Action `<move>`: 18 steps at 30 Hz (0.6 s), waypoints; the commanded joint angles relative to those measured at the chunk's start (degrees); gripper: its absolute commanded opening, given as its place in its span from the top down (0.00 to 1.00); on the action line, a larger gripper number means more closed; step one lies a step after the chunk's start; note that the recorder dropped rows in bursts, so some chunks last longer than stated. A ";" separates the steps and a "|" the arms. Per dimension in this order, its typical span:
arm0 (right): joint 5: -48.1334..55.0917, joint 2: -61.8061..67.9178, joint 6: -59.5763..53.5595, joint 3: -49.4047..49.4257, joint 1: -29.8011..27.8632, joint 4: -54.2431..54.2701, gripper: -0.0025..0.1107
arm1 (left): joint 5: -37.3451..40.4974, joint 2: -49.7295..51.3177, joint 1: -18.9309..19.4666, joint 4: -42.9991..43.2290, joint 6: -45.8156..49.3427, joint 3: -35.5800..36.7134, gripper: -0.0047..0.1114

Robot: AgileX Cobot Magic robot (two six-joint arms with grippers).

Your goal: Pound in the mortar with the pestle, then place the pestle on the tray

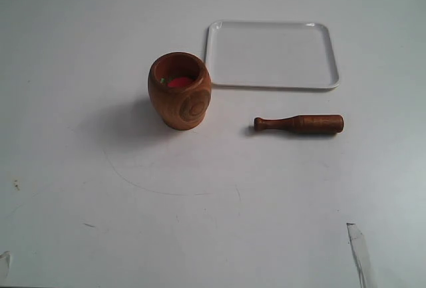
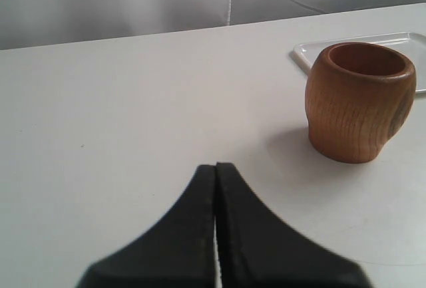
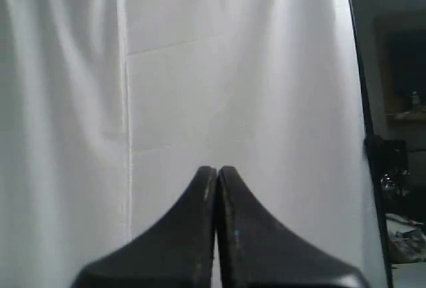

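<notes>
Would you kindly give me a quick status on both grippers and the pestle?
Left gripper shut, empty, mortar in its view. Right gripper shut, empty. Pestle lying on table beside tray, untouched. Nothing between pestle and mortar.

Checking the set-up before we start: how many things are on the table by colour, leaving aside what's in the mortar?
Brown wood: 2 (mortar, pestle)
White: 1 (tray)
Total: 3

Upright wooden mortar [image 1: 180,91] stands just beside white tray [image 1: 271,55]; dark pestle [image 1: 299,124] lies flat near both.
</notes>
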 commanded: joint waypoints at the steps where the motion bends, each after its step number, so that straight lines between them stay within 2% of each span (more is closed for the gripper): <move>1: 15.05 9.12 -9.42 -11.88 -0.37 -1.83 0.98 | -0.17 -0.07 -0.44 -0.42 -0.47 0.03 0.96; 6: 30.56 24.23 -18.70 -22.14 -0.37 -0.85 0.98 | -0.17 -0.07 -0.44 -0.42 -0.47 0.03 0.96; 13: 40.01 47.47 -33.76 -30.33 3.06 9.45 0.98 | -0.17 -0.07 -0.44 -0.42 -0.47 0.03 0.96; 18: 48.03 63.40 -41.69 -35.21 6.28 10.68 0.98 | -0.17 -0.07 -0.44 -0.42 -0.47 0.03 0.96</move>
